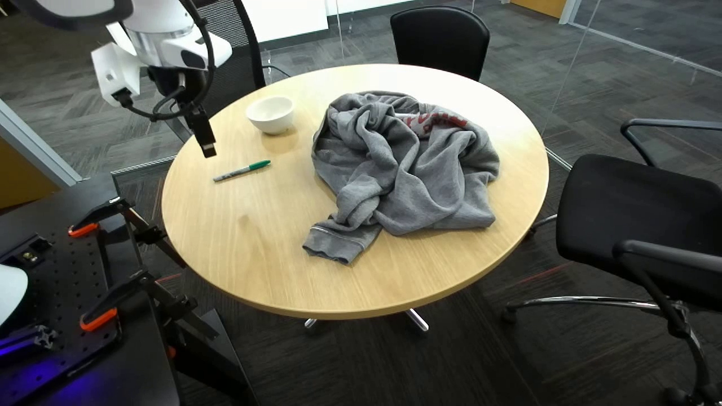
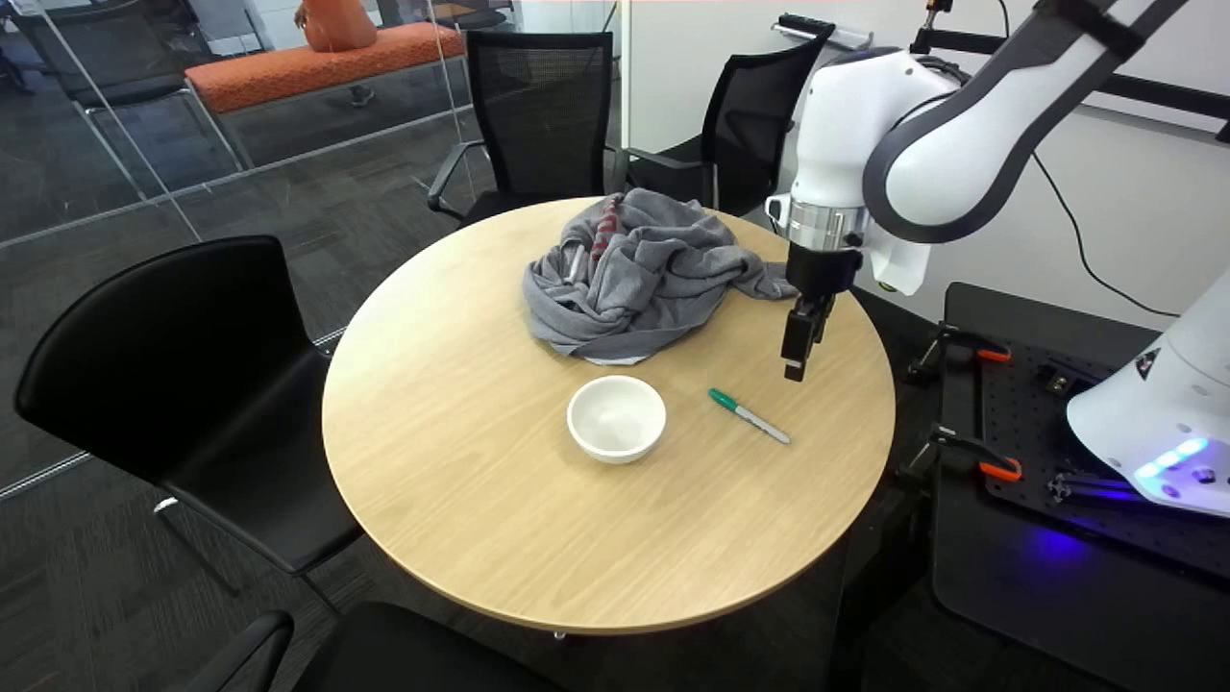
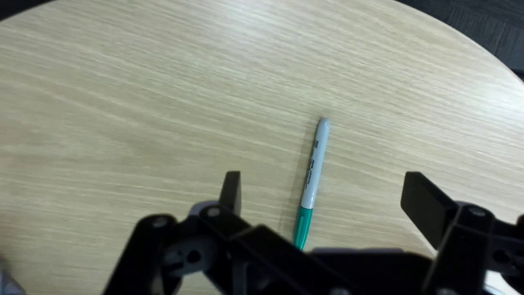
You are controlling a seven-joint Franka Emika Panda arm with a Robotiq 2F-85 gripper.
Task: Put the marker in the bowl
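Hovering end effector (image 3: 321,180): fingers (image 3: 232,189) spread wide, nothing gripped — a stance that seems meant for straddling something slim.
Marker (image 3: 312,183): lying on the surface (image 2: 480,481) below the end effector, showing between its fingers in the wrist view; its length runs across their closing direction, so a pinch after lowering looks workable.
Bowl (image 2: 616,420): mouth up, below and to one side of the end effector, nearer the marker's cap (image 2: 723,399) than its other end — probably placed for a short carry.
Sweatshirt (image 1: 406,169): heaped away from the end effector, touching neither bowl nor marker, likely just clutter.
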